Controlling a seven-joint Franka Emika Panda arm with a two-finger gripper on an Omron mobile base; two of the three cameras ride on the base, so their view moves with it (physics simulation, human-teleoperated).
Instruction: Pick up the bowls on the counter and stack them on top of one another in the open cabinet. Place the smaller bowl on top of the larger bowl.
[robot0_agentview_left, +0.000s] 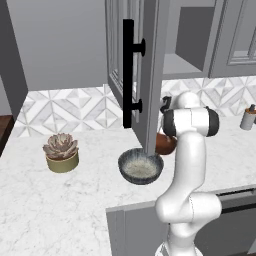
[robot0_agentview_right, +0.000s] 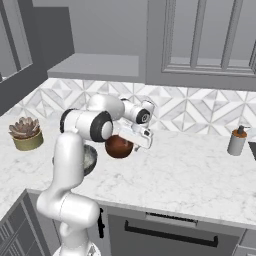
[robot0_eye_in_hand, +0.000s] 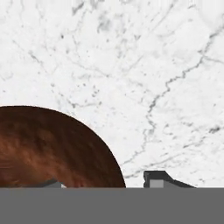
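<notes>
No words or labels can be read on anything here.

The small shiny reddish-brown round bowl (robot0_agentview_right: 119, 146) sits on the white marble bench with thin grey lines (robot0_agentview_right: 190, 170), just beside the wide dark grey bowl with a pale speckled inside (robot0_agentview_left: 140, 166). In the left base view the brown bowl (robot0_agentview_left: 164, 144) peeks out from behind the white arm and the edge of the open door.

The pincer (robot0_agentview_right: 141, 138) is down low at the brown bowl, right against its side. In the hand view the brown bowl (robot0_eye_in_hand: 52, 148) is very close, with one dark fingertip (robot0_eye_in_hand: 158, 178) out over the bare marble beside it and the other tip low down by the bowl. I cannot tell if the pincer is squeezing the bowl or just sitting loose around its edge.

The grey wall cabinet (robot0_agentview_left: 189, 40) hangs above, with a flat grey shelf inside. Its panelled door with a long black bar handle (robot0_agentview_left: 128, 72) swings out over the bench and hangs in front of the grey bowl, partly in the way.

A pink and green spiky plant in a yellow-green pot (robot0_agentview_left: 61, 151) stands well apart to the left. A small grey bottle with a dark top (robot0_agentview_right: 236, 140) stands far off to the right, near the patterned wall tiles (robot0_agentview_left: 75, 107)
</notes>
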